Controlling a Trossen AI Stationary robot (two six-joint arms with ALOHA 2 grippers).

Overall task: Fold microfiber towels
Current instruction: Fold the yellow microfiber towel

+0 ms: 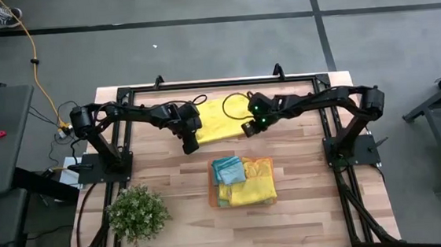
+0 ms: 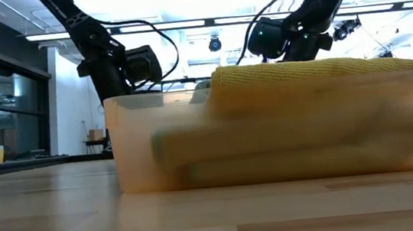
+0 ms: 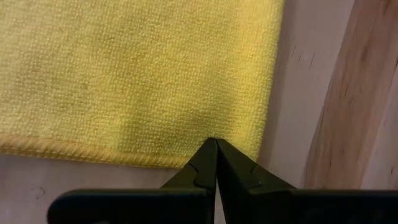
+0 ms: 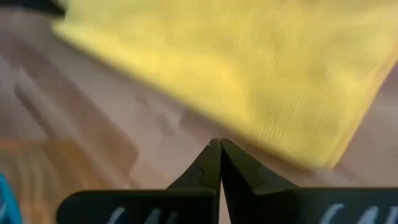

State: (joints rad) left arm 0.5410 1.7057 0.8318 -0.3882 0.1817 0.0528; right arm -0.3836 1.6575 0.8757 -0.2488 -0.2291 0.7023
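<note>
A yellow microfiber towel point(image 1: 221, 117) lies spread flat on the far middle of the table, also seen in the left wrist view point(image 3: 137, 74) and the right wrist view point(image 4: 249, 68). My left gripper point(image 1: 192, 147) is shut, and its tips point(image 3: 216, 144) stand at the towel's near hem, close to its left corner. My right gripper point(image 1: 247, 129) is shut too. Its tips point(image 4: 215, 144) stand over bare wood just short of the towel's near right edge. More folded towels, yellow point(image 1: 251, 188) and teal point(image 1: 228, 170), lie in an orange tray. My left gripper comes down steeply from above, its shut fingertips at the towel's hemmed near edge point(image 3: 180, 163) beside the corner. The cloth shows a faint dimple at the tips. I cannot tell whether they pinch the hem, press it or only stand over it. The towel lies flat.
The orange tray point(image 1: 269, 164) with the folded towels sits at the table's middle, near side of both grippers, and fills the low view point(image 2: 140, 138). A potted plant point(image 1: 137, 211) stands at the near left. A black frame rail point(image 1: 217, 83) runs along the far edge.
</note>
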